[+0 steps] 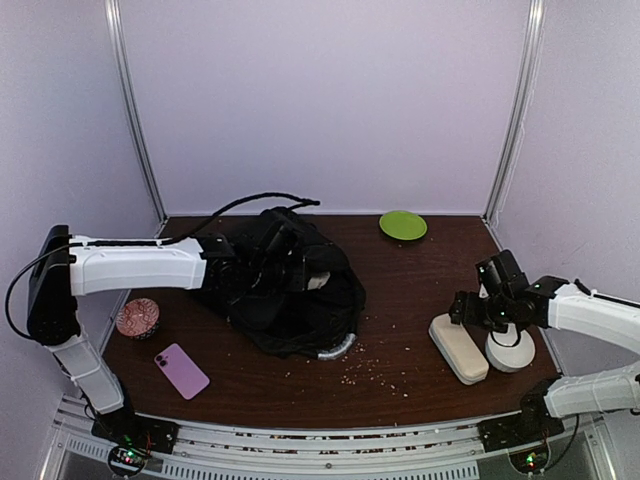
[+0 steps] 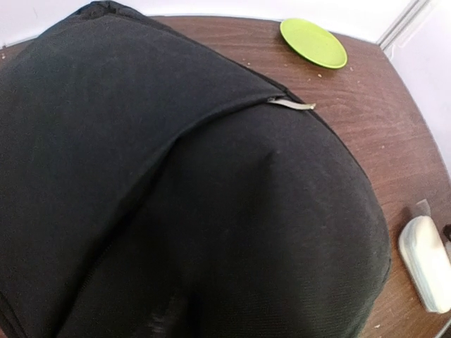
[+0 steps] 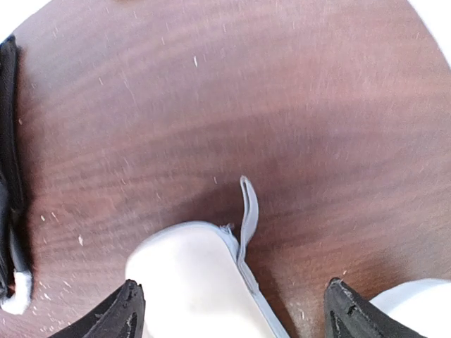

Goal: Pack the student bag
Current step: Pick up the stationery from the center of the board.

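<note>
The student bag [image 1: 290, 290] is a slumped black backpack in the middle of the table, its silvery rim showing at the front edge. My left gripper [image 1: 262, 262] is pressed against the bag's middle. Its fingers blend into the black fabric, and the bag [image 2: 176, 183] fills the left wrist view and hides them. My right gripper [image 1: 470, 306] [image 3: 236, 308] stands open over the far end of a white zippered case [image 1: 458, 348] [image 3: 187, 274]. The case lies between the two fingertips, nearer the left one.
A white round object [image 1: 511, 350] lies just right of the case. A green plate [image 1: 402, 224] sits at the back, a pink phone [image 1: 181, 370] and a patterned cupcake-like item [image 1: 137, 318] at front left. Crumbs are scattered in front of the bag.
</note>
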`<action>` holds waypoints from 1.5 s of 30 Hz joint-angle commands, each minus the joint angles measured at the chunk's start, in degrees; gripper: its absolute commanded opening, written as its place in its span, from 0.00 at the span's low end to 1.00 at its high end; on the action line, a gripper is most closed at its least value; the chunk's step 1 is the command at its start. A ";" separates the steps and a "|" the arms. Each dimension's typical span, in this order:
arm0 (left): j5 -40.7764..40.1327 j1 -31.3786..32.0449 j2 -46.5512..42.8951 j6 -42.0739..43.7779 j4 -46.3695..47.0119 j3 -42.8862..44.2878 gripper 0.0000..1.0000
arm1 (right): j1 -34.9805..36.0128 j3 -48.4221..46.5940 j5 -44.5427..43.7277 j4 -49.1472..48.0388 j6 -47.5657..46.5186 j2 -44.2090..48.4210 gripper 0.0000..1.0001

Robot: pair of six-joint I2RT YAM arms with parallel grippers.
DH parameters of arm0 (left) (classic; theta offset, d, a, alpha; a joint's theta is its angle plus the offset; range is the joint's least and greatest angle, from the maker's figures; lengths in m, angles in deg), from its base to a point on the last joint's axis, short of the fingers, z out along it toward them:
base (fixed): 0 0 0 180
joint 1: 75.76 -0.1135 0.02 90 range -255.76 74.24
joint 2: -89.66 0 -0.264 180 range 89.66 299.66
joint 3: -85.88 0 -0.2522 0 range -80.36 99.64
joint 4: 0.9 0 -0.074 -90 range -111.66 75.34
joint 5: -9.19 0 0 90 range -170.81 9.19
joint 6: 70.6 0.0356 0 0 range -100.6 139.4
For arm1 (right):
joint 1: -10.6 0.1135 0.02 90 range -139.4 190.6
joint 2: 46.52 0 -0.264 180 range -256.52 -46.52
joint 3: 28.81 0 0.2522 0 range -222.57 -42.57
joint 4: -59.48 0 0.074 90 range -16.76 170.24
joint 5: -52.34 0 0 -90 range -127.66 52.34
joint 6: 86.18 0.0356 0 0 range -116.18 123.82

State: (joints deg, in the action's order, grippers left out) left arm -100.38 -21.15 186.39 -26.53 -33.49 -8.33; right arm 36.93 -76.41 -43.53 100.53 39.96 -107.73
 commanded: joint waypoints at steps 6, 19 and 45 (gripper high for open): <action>6.68 -0.58 -4.54 1.10 6.85 -3.29 0.82 | -0.61 4.69 11.56 -3.68 3.70 -2.45 0.87; 7.53 1.11 -7.30 1.07 7.40 -4.96 0.93 | 7.70 2.54 13.92 -5.25 7.16 -5.35 0.85; 6.54 1.99 -8.41 1.85 6.65 -7.24 0.94 | 21.95 -2.56 8.40 7.04 -2.24 -15.02 0.91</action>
State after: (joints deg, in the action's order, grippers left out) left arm -93.50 -19.44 179.53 -25.53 -28.31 -15.11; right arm 57.39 -79.30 -36.91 107.94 37.36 -120.43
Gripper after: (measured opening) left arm 0.939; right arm 0.916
